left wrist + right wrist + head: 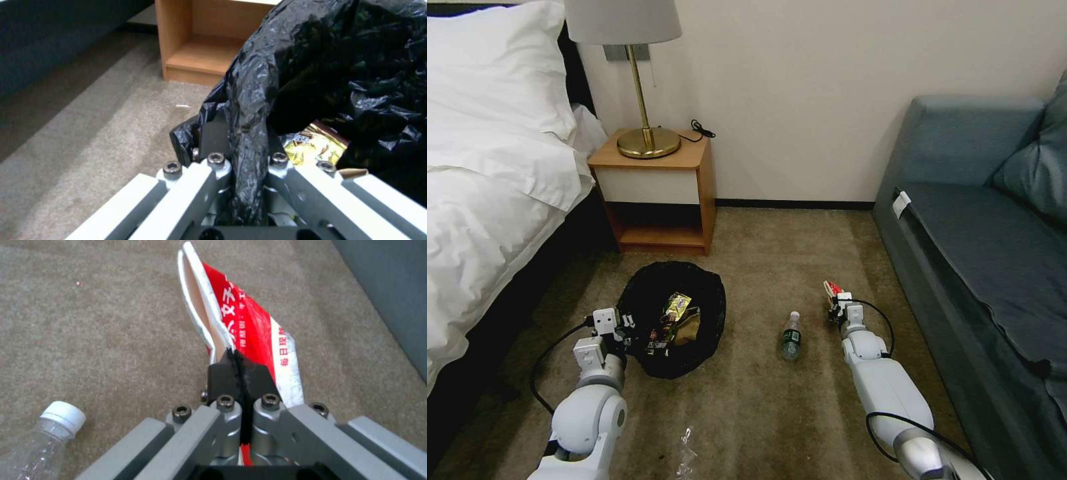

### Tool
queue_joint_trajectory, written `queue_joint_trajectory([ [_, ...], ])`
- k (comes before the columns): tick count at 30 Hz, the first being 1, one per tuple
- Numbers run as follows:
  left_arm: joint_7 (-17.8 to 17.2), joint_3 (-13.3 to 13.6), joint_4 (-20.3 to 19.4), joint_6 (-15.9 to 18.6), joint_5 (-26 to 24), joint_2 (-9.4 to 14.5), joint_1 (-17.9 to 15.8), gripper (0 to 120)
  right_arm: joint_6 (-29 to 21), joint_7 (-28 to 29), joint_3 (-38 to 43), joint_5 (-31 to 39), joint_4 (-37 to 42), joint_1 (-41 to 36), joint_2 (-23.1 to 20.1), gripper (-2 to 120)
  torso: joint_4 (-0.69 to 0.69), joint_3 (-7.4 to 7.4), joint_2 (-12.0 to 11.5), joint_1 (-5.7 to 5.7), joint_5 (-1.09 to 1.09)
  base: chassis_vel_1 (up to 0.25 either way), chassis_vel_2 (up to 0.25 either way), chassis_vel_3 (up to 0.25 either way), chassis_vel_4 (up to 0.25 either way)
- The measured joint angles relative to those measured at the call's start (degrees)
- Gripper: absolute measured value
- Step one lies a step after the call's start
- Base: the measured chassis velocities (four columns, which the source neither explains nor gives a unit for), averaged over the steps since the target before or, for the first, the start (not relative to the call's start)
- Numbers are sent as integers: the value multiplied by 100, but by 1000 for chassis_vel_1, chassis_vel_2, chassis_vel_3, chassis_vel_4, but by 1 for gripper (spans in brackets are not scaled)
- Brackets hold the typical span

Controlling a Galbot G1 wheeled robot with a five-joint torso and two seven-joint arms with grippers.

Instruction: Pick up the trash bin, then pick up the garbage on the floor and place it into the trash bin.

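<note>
My head camera looks forward and down from above both arms, taking in the carpet (760, 400) from the nightstand (657, 193) and bed (480, 200) on my left to the sofa (987, 253) on my right. My left wrist camera sits close behind the left gripper (242, 133), facing along it at the trash bin (338, 66) liner and the nightstand (195, 50). My right wrist camera looks closely past the right gripper (240, 370) at the red-and-white packet (249, 323), sharing the clear bottle (40, 440) and carpet with the head view.
</note>
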Motion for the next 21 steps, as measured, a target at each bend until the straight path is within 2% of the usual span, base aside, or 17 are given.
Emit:
queue_joint_trajectory([
  [21, 62, 175, 681, -113, 27, -201, -621, 2, 456, 245, -142, 244, 614, -190, 12, 0, 0, 0, 0, 0, 0, 0, 0, 0, 0],
])
